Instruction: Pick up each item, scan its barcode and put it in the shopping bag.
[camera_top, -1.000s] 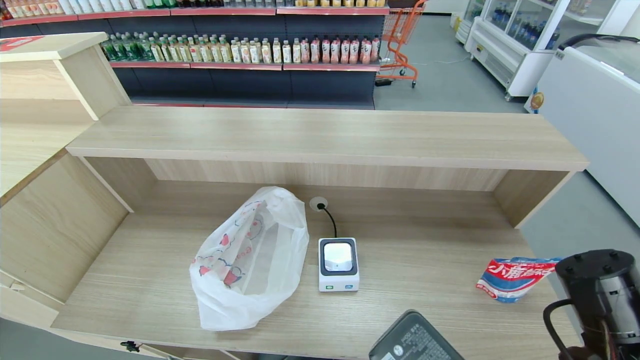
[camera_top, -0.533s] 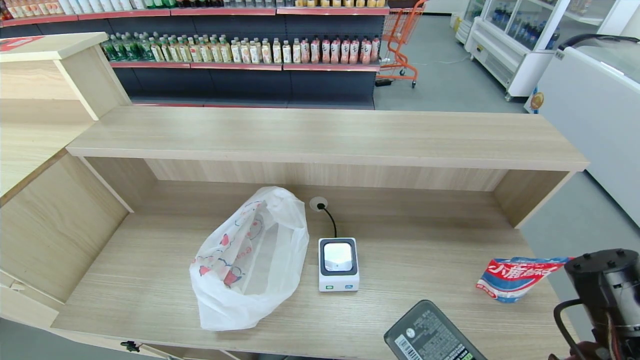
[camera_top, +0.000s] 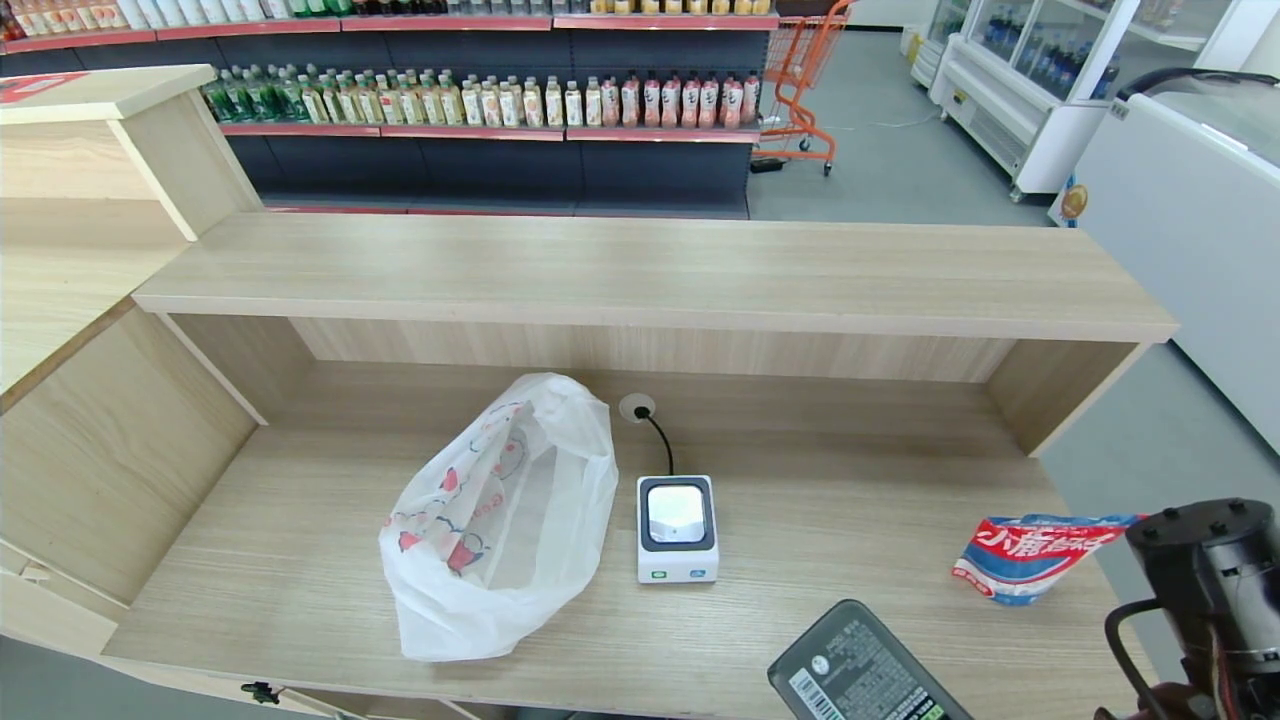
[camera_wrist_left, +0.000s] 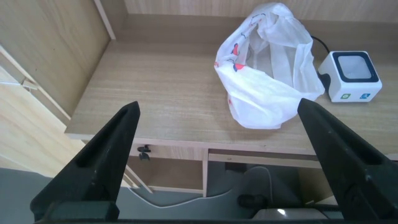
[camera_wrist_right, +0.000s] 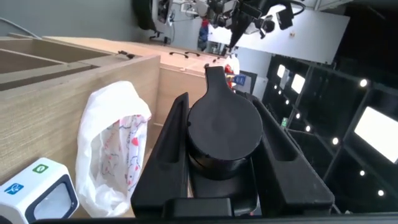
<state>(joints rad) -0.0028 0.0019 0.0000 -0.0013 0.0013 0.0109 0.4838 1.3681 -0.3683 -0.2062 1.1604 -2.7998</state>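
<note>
Left of centre on the counter (camera_top: 850, 480): shopping bag (camera_top: 500, 520), with scanner (camera_top: 677, 528) just beside it to the right — cable (camera_top: 660, 445) leading back to a hole (camera_top: 637, 406) behind. Far right, near the edge, a pouch (camera_top: 1030, 555). Front right, at the near edge, a flat pack (camera_top: 865, 670). Behind all — raised shelf (camera_top: 650, 270).

- A shop, seen from behind its checkout.
- At 11 to 12 o'clock, long dark shelves with red edge strips (camera_top: 480, 132) carry rows of plastic drink bottles (camera_top: 520, 100).
- At 1 o'clock stands an orange wire shopping trolley (camera_top: 800, 70); glass-door drinks coolers (camera_top: 1030, 60) beyond it, a white chest freezer (camera_top: 1180, 190) at 2 o'clock.
- The pale wood worktop with a raised customer ledge (camera_top: 850, 500) bears a small white barcode scanner (camera_top: 677, 527) at its centre, a thin white printed plastic shopping bag (camera_top: 500, 520) just beside it.
- Packaged goods: a red, white and blue pouch (camera_top: 1030, 555) at 4 o'clock, a dark grey pack with a barcode label (camera_top: 860, 670) at 5 o'clock.
</note>
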